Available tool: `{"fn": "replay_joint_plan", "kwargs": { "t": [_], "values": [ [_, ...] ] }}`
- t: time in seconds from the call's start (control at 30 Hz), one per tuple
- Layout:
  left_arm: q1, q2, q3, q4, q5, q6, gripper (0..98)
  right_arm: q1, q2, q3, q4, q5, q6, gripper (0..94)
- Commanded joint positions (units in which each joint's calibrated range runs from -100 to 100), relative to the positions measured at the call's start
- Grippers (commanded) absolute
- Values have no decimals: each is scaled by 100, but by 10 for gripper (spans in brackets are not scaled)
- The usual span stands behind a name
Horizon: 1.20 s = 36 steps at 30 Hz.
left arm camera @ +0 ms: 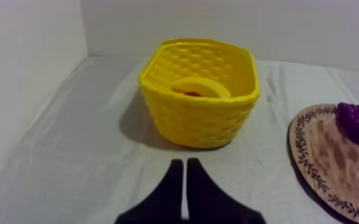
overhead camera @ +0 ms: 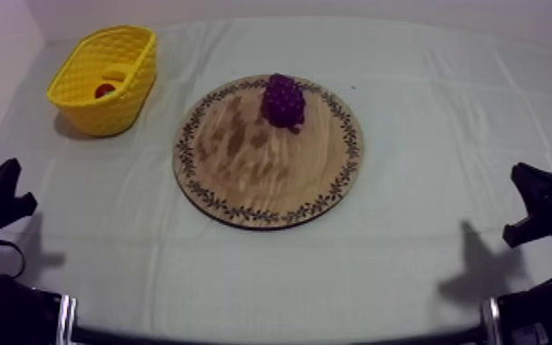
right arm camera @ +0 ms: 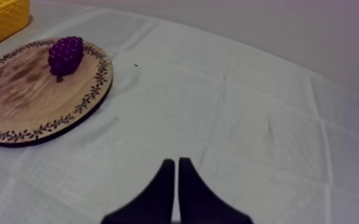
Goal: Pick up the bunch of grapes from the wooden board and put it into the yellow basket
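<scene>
Purple bunch of toy grapes (overhead camera: 282, 101) lies untouched on the far part of the round wooden board with patterned rim (overhead camera: 243, 197). The yellow basket (overhead camera: 115, 105) stands apart, toward the left arm. Left hand (left arm camera: 183, 164) and right hand (right arm camera: 175, 162) sit low over the grey-white clothed surface (overhead camera: 408, 257), each clenched on nothing. Step in hand: the reach, not yet begun. Next, presumably, a hand must unclench and descend around the grapes.

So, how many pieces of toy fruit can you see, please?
3: the bunch of grapes on the wooden board, a banana and a small red fruit inside the yellow basket; more may hide beneath them.
</scene>
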<state>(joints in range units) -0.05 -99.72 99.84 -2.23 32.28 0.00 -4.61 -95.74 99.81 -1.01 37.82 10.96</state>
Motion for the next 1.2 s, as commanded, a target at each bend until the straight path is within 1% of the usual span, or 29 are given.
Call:
{"fn": "replay_joint_plan", "kwargs": {
  "t": [0.0, 0.17, 0.57, 0.63, 0.7, 0.8, 0.97, 1.07, 1.17],
  "values": [
    [508, -28, 5, 6, 54, -17, 0, 2, -1, -3, 1, 0, -4, 4],
    [464, -28, 5, 2, 54, 136, 0, 2, -1, -3, 1, 0, -3, 4],
    [398, -28, -21, -5, 47, 173, 0, 2, -1, -3, 1, 0, -3, 4],
    [369, -17, -69, -30, 32, 202, 0, 2, -1, -3, 1, 0, -2, 4],
    [359, 54, -182, -100, 27, 269, 0, 2, -1, -3, 1, 0, -2, 4],
    [371, 328, -566, -180, 94, 359, 0, 2, -1, -3, 1, 0, -1, 4],
    [409, 1139, -1596, -187, 401, 398, 0, 2, -1, -3, 1, 0, -2, 4],
    [502, 1760, -2257, -184, 507, 453, 0, 2, -1, -3, 1, 0, -1, 4],
    [671, 2427, -2926, -228, 554, 565, 0, 2, -1, -3, 1, 0, -1, 4]
  ]
}}
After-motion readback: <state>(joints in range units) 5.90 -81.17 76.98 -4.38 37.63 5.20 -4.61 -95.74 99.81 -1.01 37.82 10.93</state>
